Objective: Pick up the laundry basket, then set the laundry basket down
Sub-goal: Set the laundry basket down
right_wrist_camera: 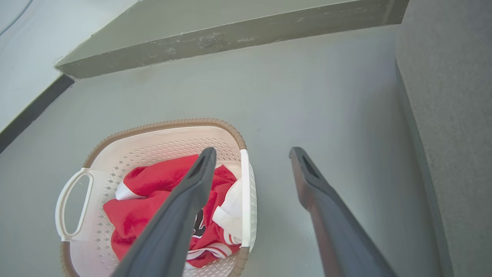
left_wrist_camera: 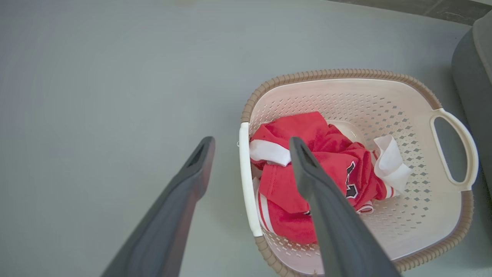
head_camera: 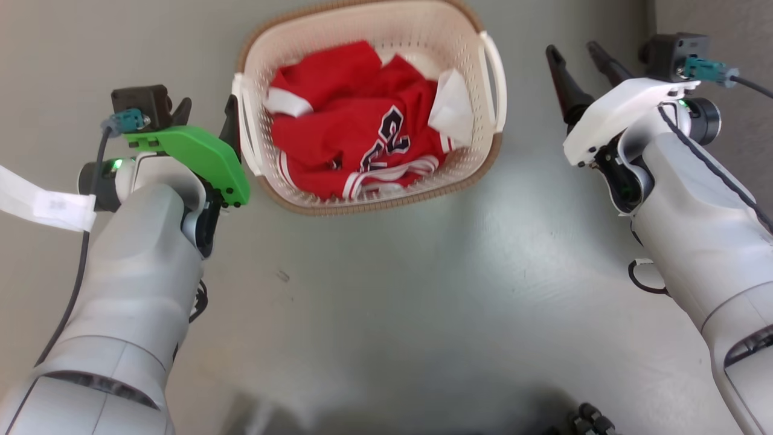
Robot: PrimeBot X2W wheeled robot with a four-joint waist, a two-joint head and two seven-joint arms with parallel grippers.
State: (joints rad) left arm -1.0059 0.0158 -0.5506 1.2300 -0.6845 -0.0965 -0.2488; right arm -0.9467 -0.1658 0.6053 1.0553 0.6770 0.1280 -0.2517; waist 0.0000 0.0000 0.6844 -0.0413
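Two pale forearms come in from the lower corners. The left gripper (head_camera: 208, 106) is wide open and holds nothing. In the left wrist view (left_wrist_camera: 250, 142) its fingers stand on both sides of the left handle (left_wrist_camera: 246, 181); I cannot tell if they touch it. The right gripper (head_camera: 571, 48) is also spread open and empty, near the right handle (head_camera: 496, 78) but apart from it. The laundry basket (head_camera: 423, 24) stands upright on the grey floor (head_camera: 392, 290) between both grippers. Inside it lie a red jersey (head_camera: 344, 121) and a white cloth (head_camera: 450, 106).
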